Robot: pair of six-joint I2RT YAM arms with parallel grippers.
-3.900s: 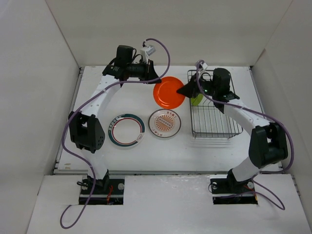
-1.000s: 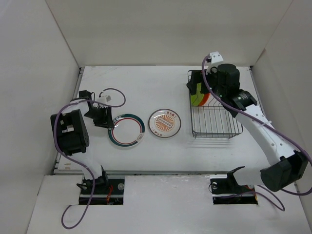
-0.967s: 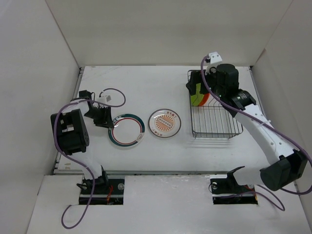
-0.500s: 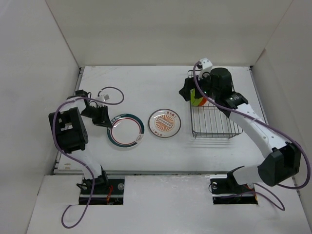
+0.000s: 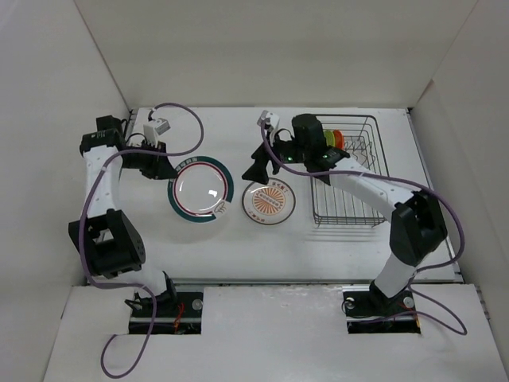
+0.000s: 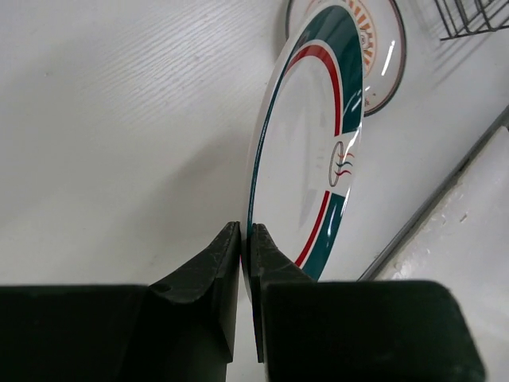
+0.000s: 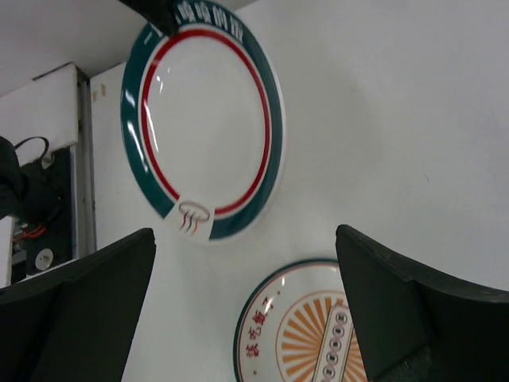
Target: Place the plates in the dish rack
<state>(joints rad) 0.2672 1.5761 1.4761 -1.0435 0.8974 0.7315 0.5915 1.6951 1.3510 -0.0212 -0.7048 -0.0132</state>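
Between left fingers [image 6: 208,274], glossy round plate [image 6: 306,151]

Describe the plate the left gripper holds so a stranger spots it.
Start at the dish rack and look left, past the orange-patterned plate. The ringed plate beyond it, pinched by the left gripper, is larger, its plain white centre circled in green and red.

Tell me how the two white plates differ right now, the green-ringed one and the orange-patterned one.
The green-ringed plate has a plain white centre; the orange-patterned plate has an orange sunburst centre. The green-ringed plate is pinched at its rim by the left fingers and tilted up; the orange-patterned plate lies flat, ungripped. Both are round.
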